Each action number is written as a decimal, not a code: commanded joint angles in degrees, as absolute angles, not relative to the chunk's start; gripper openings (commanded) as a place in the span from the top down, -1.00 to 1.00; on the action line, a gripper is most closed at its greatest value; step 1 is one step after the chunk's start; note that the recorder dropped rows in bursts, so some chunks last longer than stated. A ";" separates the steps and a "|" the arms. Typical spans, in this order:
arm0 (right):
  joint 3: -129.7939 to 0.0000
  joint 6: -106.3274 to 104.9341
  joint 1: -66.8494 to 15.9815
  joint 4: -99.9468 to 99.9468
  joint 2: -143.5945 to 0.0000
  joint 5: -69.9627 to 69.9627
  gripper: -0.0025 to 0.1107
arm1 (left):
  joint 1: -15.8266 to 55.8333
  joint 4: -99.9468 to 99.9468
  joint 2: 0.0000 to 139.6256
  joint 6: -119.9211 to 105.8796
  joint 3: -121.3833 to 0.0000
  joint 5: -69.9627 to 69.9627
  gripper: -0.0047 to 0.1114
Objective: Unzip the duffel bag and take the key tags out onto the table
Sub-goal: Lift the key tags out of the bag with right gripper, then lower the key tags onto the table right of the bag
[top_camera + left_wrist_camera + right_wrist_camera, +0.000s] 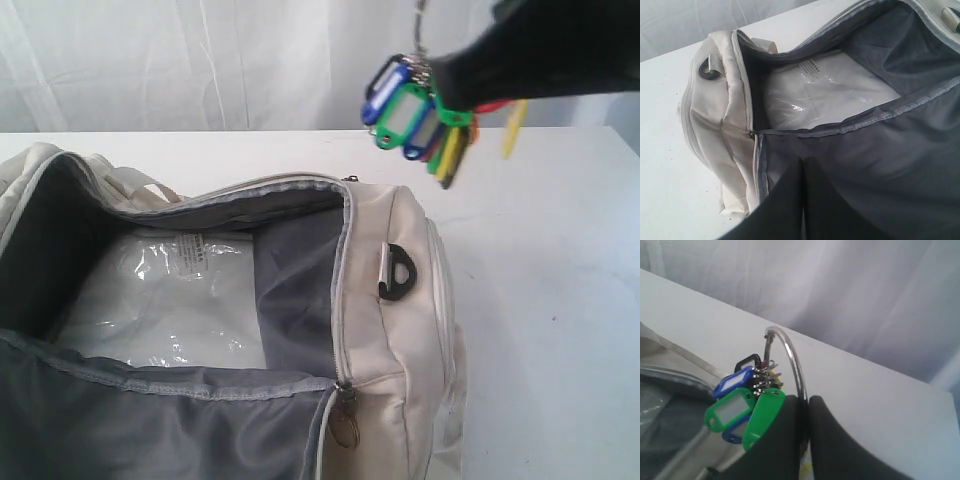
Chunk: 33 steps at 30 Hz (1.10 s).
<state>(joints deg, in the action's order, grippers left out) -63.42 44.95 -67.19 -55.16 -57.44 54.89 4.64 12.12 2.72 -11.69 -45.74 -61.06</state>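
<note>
The cream duffel bag (400, 300) (715, 120) lies unzipped on the white table (560, 300) (865, 405), its grey lining showing. My right gripper (445, 80) (806, 400) hangs in the air to the right of the bag. It is shut on the large metal ring (790, 355) that carries the key tags (415, 115) (735, 407). These blue, green, yellow and red tags dangle clear of the bag. My left gripper (804, 162) is shut, its tips in the air above the bag's front flap (880, 165). It is out of the exterior view.
A clear plastic packet (160, 300) (830, 90) lies inside the bag. A black D-ring (400, 272) (707, 70) sits on the bag's end panel, and a metal zipper pull (347, 420) hangs at the front corner. A white curtain (200, 60) backs the table.
</note>
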 commanded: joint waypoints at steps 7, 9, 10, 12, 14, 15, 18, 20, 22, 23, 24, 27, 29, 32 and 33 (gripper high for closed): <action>-51.83 47.99 -67.23 -51.41 -46.21 62.84 0.96 | 4.72 11.94 2.36 -11.76 -45.44 -61.65 0.92; -49.32 48.10 -67.23 -51.53 -46.09 64.30 0.96 | 4.72 11.94 2.36 -11.76 -45.44 -61.65 0.92; -47.79 48.14 -67.23 -51.82 -46.09 65.06 0.96 | 4.72 11.94 2.36 -11.76 -45.44 -61.65 0.92; -44.72 49.63 -67.23 -52.40 -46.09 65.62 0.96 | 4.72 11.94 2.36 -11.76 -45.44 -61.65 0.92; -42.07 52.38 -67.23 -53.07 -46.09 65.51 0.96 | 4.72 11.94 2.36 -11.76 -45.44 -61.65 0.92; -40.77 53.62 -67.23 -53.49 -46.09 65.51 0.96 | 4.72 11.94 2.36 -11.76 -45.44 -61.65 0.92; -37.53 57.82 -67.23 -54.32 -46.09 64.79 0.96 | 4.72 12.07 2.36 -11.76 -45.44 -61.63 0.92; -35.65 59.70 -67.23 -54.41 -46.09 63.53 0.96 | 4.72 12.07 2.36 -11.76 -45.44 -61.63 0.92; -33.86 60.82 -67.23 -54.41 -46.09 62.55 0.96 | 4.72 12.07 2.36 -11.76 -45.44 -61.63 0.92; -32.96 61.56 -67.23 -54.56 -46.09 62.54 0.96 | 4.72 12.07 2.36 -11.76 -45.44 -61.63 0.92; -32.20 63.11 -67.23 -54.70 -46.09 62.67 0.96 | 4.72 12.07 2.36 -11.76 -45.44 -61.63 0.92; -29.44 68.13 -67.23 -56.05 -46.09 62.08 0.96 | 4.72 12.33 2.36 -11.76 -45.44 -61.63 0.92; -27.53 71.23 -67.23 -56.69 -46.09 60.21 0.96 | 4.72 12.42 2.36 -11.76 -45.44 -61.63 0.92; -25.22 73.51 -67.23 -57.32 -46.47 55.13 0.96 | 4.72 12.42 2.36 -11.76 -45.44 -61.63 0.92; -24.72 74.05 -67.23 -57.70 -46.64 54.17 0.96 | 4.72 12.46 2.36 -11.76 -45.44 -61.63 0.92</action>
<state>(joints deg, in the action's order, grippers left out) -26.39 71.37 -67.19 -55.31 -46.45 58.23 4.64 12.12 2.72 -11.69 -45.74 -61.20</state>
